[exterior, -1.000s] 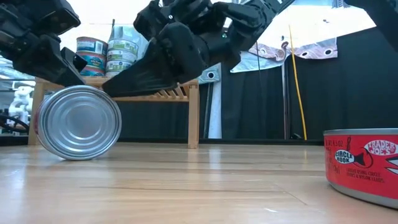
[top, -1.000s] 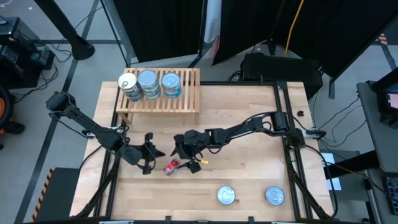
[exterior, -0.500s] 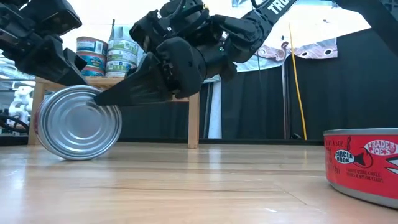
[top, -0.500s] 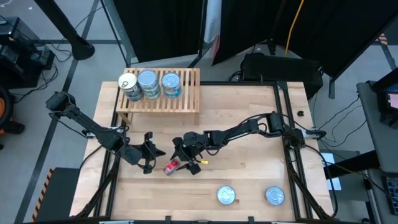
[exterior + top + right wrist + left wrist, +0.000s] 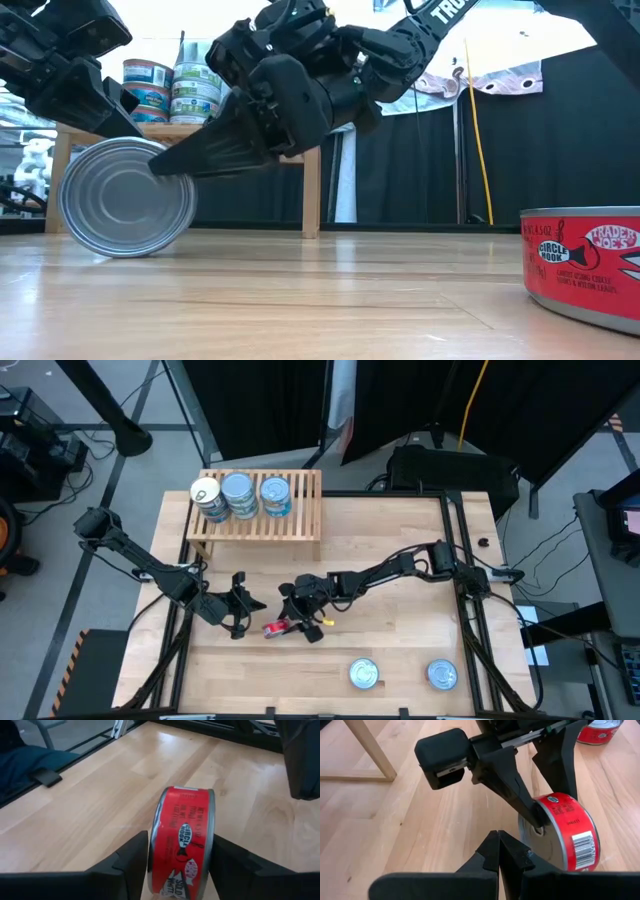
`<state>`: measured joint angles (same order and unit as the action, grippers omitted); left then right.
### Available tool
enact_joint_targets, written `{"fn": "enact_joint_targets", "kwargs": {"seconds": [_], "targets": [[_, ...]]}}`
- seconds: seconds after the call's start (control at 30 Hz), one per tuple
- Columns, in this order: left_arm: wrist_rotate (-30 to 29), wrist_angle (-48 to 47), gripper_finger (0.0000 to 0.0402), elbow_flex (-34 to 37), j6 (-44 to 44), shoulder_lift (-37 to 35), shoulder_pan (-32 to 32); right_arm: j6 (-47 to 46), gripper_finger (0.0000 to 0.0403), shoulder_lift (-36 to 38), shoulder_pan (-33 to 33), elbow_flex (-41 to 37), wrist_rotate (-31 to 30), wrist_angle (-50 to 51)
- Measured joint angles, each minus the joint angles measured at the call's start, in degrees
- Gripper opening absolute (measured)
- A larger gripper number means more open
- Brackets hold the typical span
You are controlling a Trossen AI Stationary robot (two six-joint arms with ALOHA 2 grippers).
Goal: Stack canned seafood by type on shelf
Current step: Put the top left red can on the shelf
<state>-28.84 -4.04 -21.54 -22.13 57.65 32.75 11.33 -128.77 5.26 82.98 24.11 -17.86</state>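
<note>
A red-labelled tin [image 5: 275, 628] stands on its rim on the tabletop, its silver face [image 5: 125, 200] toward the low camera. My right gripper [image 5: 292, 624] comes down over it, a finger on each flat face. My left gripper [image 5: 499, 851] is shut, hovering just left of the tin [image 5: 565, 832]; I cannot tell whether it touches. The slatted shelf [image 5: 300, 520] at the far left holds three stacks of tins [image 5: 238, 495]. Two silver-topped tins [image 5: 364, 674] [image 5: 442, 675] lie flat near the front edge. My right gripper pinches the red tin across its thickness, one finger [image 5: 131, 862] on each flat face, the red side wall [image 5: 172, 845] showing between them. The fingers slant down from the table's right. The tin stands upright on its rim on the tabletop.
A red tin [image 5: 585, 262] sits close to the low camera at the right. The shelf's legs [image 5: 311, 185] stand on the far left of the table. Bare wood lies across the middle and right of the table. Cables and black frame rails run along both side edges.
My right gripper has come down and toward the table's left, its fingers settling over the red tin. The tin, turned a little aside before, now stands squarer to the low camera on its rim at the same spot. My left arm has kept still.
</note>
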Motion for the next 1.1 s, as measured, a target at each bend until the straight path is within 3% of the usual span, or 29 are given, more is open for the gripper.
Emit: {"fn": "enact_joint_targets", "kwargs": {"seconds": [0.43,0.63,0.8,0.93,1.0,1.1], "targets": [[-0.2,0.0,0.0003,0.0,0.1,0.0,0.0,-4.3,0.0119,0.3,1.1,0.0,-3.3,-0.5],[0.0,0.0,0.0003,0.0,0.0,0.0,0.2,-5.4,0.0128,5.5,2.2,0.0,-3.8,8.9],[0.2,0.0,0.0003,0.0,0.0,-0.9,1.0,-5.7,0.0129,13.2,3.4,0.0,-8.0,19.9],[0.2,0.1,0.0003,0.0,0.0,-1.6,1.5,-2.8,0.0129,21.2,4.7,0.0,-16.6,28.6],[0.2,0.3,0.0003,0.0,0.0,-1.6,1.6,0.1,0.013,25.5,5.2,0.0,-24.1,32.6],[0.1,0.4,0.0003,0.0,0.0,-1.6,1.5,6.0,0.013,30.6,5.4,0.0,-40.1,35.7]]}}
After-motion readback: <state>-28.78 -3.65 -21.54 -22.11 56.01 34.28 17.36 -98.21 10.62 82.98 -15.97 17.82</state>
